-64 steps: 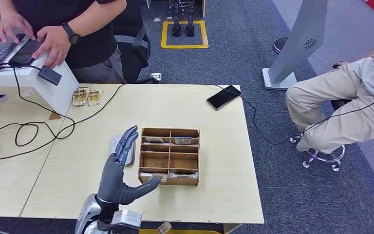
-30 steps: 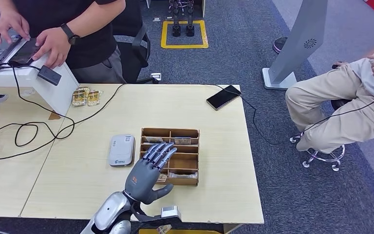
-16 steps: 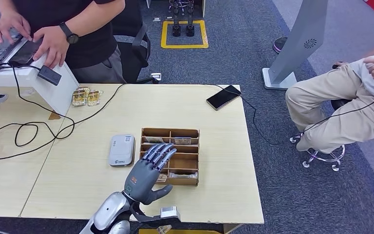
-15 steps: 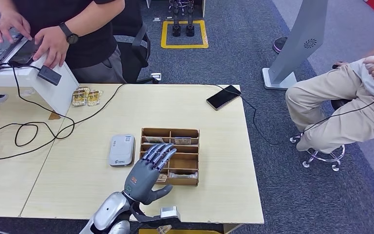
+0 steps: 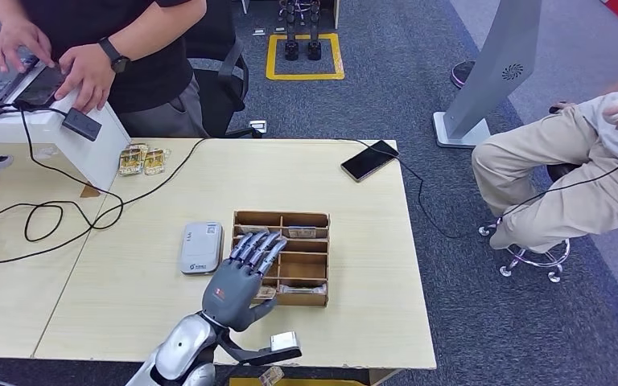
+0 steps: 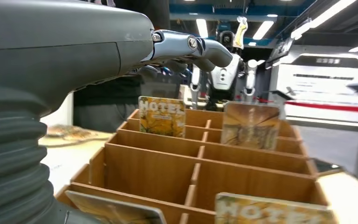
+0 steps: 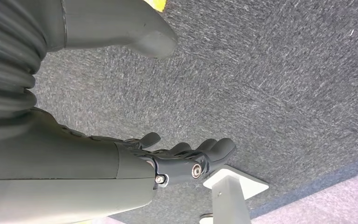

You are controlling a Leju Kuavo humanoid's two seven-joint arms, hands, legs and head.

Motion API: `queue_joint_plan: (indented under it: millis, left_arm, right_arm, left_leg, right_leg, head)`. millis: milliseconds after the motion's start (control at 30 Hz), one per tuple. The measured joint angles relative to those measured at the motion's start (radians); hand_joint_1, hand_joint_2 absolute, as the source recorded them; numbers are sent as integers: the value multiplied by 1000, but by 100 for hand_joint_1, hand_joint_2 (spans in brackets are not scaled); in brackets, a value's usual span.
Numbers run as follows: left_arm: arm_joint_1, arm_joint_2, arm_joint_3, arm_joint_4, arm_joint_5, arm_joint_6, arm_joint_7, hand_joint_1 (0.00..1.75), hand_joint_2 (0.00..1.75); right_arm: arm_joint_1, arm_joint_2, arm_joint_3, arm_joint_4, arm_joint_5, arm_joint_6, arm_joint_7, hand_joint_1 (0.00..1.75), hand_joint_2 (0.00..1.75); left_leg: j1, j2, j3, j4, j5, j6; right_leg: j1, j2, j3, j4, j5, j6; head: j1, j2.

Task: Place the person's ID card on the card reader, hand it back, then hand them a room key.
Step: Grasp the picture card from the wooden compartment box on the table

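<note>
My left hand [image 5: 236,283] hovers with fingers spread over the front left of the wooden key box [image 5: 282,215], holding nothing. Room key cards stand in the box's compartments, among them one at the back right [image 5: 302,232]. In the left wrist view my left hand [image 6: 74,51] reaches above the box [image 6: 154,175], where "HOTEL" key cards [image 6: 162,115] [image 6: 250,125] stand upright. The grey card reader [image 5: 201,247] lies on the table just left of the box, with nothing on it. My right hand [image 7: 79,156] hangs empty over the carpet, fingers stretched out.
A person in black [image 5: 129,48] stands behind the table's far left, hands on a phone. Cables [image 5: 48,217] trail across the left side. A black phone [image 5: 369,160] lies at the far right edge. Another person [image 5: 571,177] sits off to the right.
My left hand swung from above the card reader to above the key box, then drifted slightly left and farther away in the last half second. The person at the back keeps handling the phone.
</note>
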Motion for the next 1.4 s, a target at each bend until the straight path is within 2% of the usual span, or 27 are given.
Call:
queue_joint_plan:
  millis: [133,300,533,967,1000,1100,1133,1400]
  left_arm:
    - [-10,-6,1,21,-229,-8,226,0,175]
    - [-7,-38,7,20,-272,-71,352,0,175]
    - [-4,-59,9,20,-269,-91,345,0,175]
    - [-4,-63,10,20,-267,-90,329,0,175]
    - [-4,-63,10,20,-266,-89,326,7,175]
    - [-4,-63,11,20,-264,-81,316,136,175]
    - [-3,-63,11,20,-264,-75,313,173,175]
    - [-2,-58,13,22,-270,-47,289,175,175]
  right_arm:
    - [10,0,0,-16,-7,0,41,0,175]
    - [28,1,0,-38,-15,0,77,0,175]
    - [36,2,0,-54,-8,0,85,0,175]
    - [36,3,0,-57,-4,0,75,0,175]
    - [36,3,0,-57,-4,0,74,0,175]
    - [36,3,0,-57,-3,0,70,0,175]
    - [36,3,0,-57,-4,0,67,0,175]
    - [35,3,0,-57,-4,0,51,0,175]
  left_leg:
    - [0,0,0,0,0,0]
    - [0,0,-1,0,0,0]
    - [0,0,0,0,0,0]
    - [0,0,0,0,0,0]
    - [0,0,0,0,0,0]
    - [0,0,-1,0,0,0]
    - [0,0,-1,0,0,0]
    - [0,0,0,0,0,0]
  right_leg:
    - [0,0,0,0,0,0]
    - [0,0,0,0,0,0]
    - [0,0,0,0,0,0]
    - [0,0,0,0,0,0]
    - [0,0,0,0,0,0]
    - [0,0,0,0,0,0]
    - [0,0,0,0,0,0]
    - [0,0,0,0,0,0]
  head:
    - [0,0]
    - [0,0]
    - [0,0]
    - [0,0]
    - [0,0]
    - [0,0]
    - [0,0]
    - [0,0]
